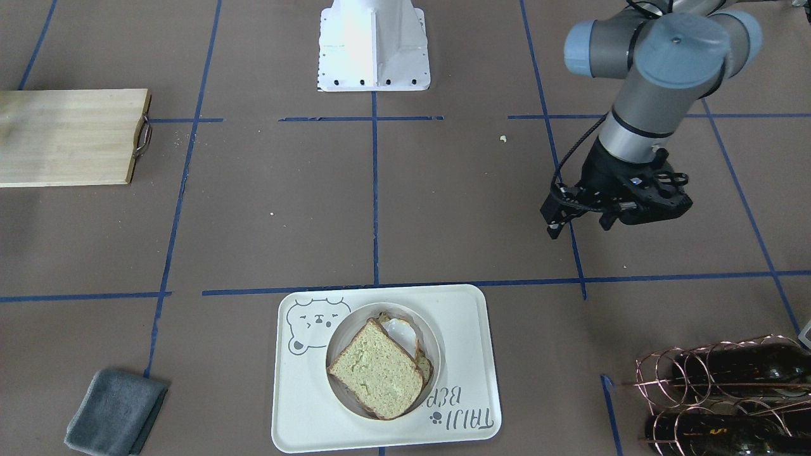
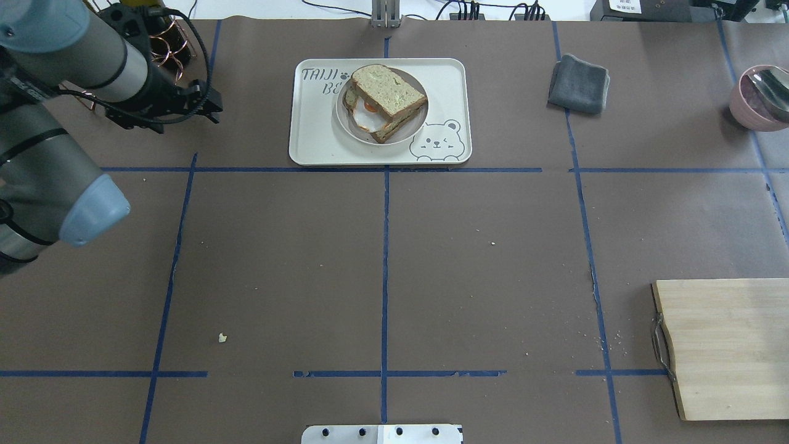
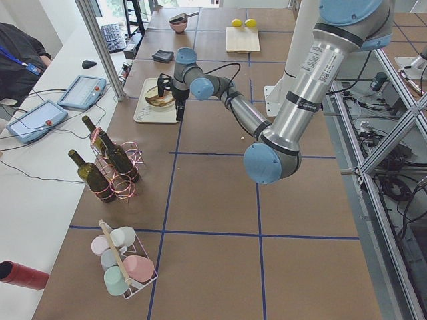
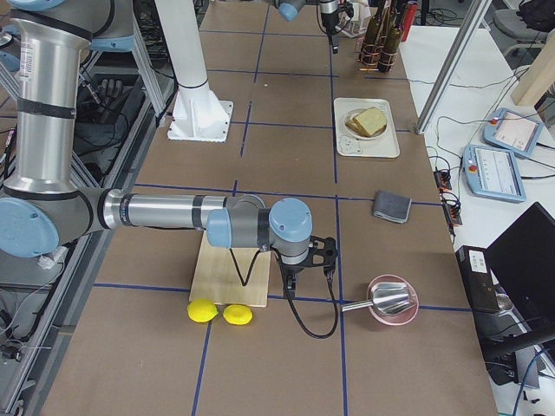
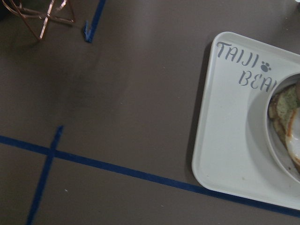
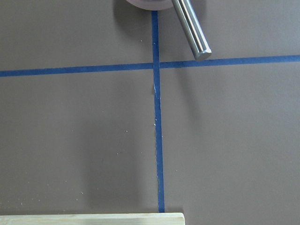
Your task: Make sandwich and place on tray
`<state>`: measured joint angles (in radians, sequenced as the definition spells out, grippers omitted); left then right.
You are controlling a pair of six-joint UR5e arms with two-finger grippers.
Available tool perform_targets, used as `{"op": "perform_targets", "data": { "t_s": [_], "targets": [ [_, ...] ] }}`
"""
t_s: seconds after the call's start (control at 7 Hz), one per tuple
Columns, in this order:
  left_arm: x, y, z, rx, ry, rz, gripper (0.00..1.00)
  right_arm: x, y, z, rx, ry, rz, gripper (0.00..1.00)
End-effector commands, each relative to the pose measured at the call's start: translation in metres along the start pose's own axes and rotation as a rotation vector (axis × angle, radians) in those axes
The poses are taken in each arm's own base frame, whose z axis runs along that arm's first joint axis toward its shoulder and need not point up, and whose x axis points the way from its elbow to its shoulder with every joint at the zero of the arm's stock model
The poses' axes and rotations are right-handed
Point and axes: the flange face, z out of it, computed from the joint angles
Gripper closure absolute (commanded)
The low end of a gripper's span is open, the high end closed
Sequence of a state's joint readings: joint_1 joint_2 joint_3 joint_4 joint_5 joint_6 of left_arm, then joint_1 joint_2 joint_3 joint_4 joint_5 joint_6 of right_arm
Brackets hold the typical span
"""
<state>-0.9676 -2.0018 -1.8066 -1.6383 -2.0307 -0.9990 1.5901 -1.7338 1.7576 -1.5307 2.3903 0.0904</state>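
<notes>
Find left gripper (image 2: 209, 108) hanging off the tray's left side, probably to stay clear of the food; jaws are apart. Centre: tray (image 2: 314, 139) carrying small plate (image 2: 343, 120), with sandwich (image 2: 388, 92) on it and egg (image 2: 363, 120) between slices. Judge task essentially done. Right: grey cloth (image 2: 578, 83); pink bowl (image 2: 746, 105) holding metal scoop (image 2: 773, 89); right gripper (image 4: 289, 282) between board (image 2: 727, 345) and bowl, jaws open.

Left gripper (image 1: 646, 212) aloft, jaws open.
</notes>
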Motion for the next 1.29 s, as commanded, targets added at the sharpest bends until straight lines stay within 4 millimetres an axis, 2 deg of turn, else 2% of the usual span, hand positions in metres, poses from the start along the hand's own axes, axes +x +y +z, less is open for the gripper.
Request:
{"op": "perform_targets", "data": {
  "t_s": [0.0, 0.29, 0.43, 0.57, 0.71, 0.86, 1.0, 1.14],
  "targets": [
    [-0.107, -0.034, -0.026, -0.007, -0.083, 0.144, 0.0, -0.007, -0.005, -0.006, 0.015, -0.004, 0.027, 0.0],
    [-0.2, -0.055, -0.056, -0.071, -0.176, 0.284, 0.0, -0.01, -0.006, -0.008, 0.02, -0.01, 0.021, 0.0],
    [-0.261, -0.043, -0.061, -0.128, -0.119, 0.293, 0.0, -0.012, -0.006, -0.01, 0.024, -0.012, 0.017, 0.0],
    [-0.312, -0.024, -0.059, -0.18, -0.06, 0.308, 0.0, -0.013, -0.006, -0.01, 0.023, -0.018, 0.016, 0.0],
    [-0.355, -0.005, -0.057, -0.205, -0.067, 0.319, 0.0, -0.014, -0.006, -0.009, 0.02, -0.034, 0.017, 0.0],
    [-0.392, 0.015, -0.055, -0.225, -0.072, 0.319, 0.0, -0.014, -0.006, -0.009, 0.02, -0.034, 0.017, 0.0],
    [-0.419, 0.02, -0.053, -0.219, -0.079, 0.29, 0.0, -0.014, -0.006, -0.009, 0.02, -0.034, 0.017, 0.0],
    [-0.457, 0.017, -0.048, -0.21, -0.083, 0.271, 0.0, -0.014, -0.006, -0.009, 0.02, -0.034, 0.017, 0.0]
  ]
}}
